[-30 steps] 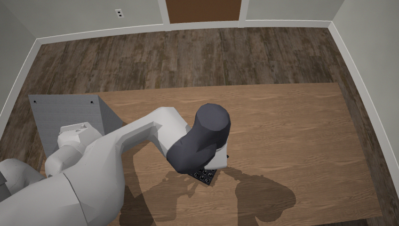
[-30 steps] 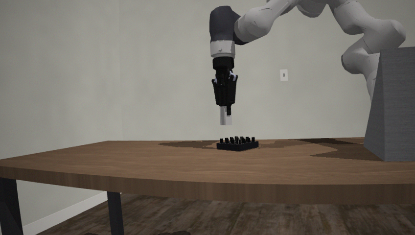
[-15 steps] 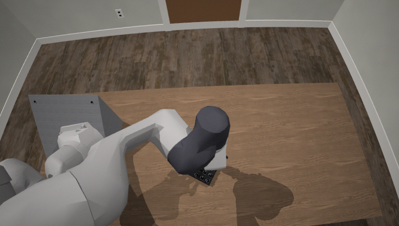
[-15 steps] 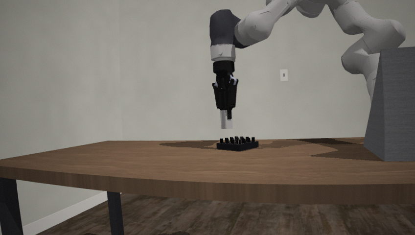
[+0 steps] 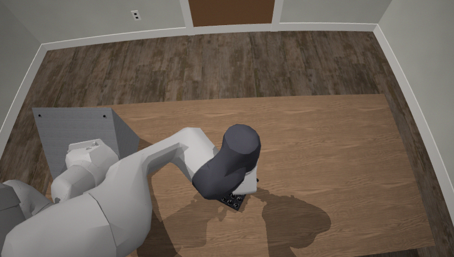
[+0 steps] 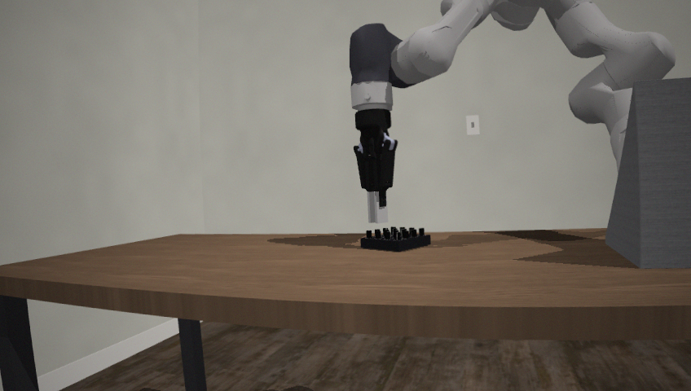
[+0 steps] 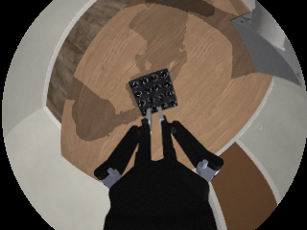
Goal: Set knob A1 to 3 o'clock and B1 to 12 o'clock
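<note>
Two fingers (image 6: 377, 207), slightly apart and holding nothing, hover above the knob box (image 5: 237, 207) (image 6: 398, 243) (image 7: 153, 91); next, likely align over one knob, then descend.

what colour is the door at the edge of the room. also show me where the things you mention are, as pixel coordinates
Brown; the door (image 5: 232, 12) (image 7: 247, 184) shows best in the top view.

1 arm (image 5: 130, 178) (image 6: 429, 50) (image 7: 275, 21) bent, wrist upright; gripper (image 6: 377, 221) (image 7: 154, 112) pointing down, 2 fingers (image 6: 382, 216) slightly apart, nothing between.

knob box (image 5: 238, 209) (image 6: 398, 246) (image 7: 153, 92) on table (image 5: 318, 143) (image 6: 242, 276) (image 7: 201, 62), beneath gripper (image 6: 377, 222) (image 7: 154, 112)
</note>
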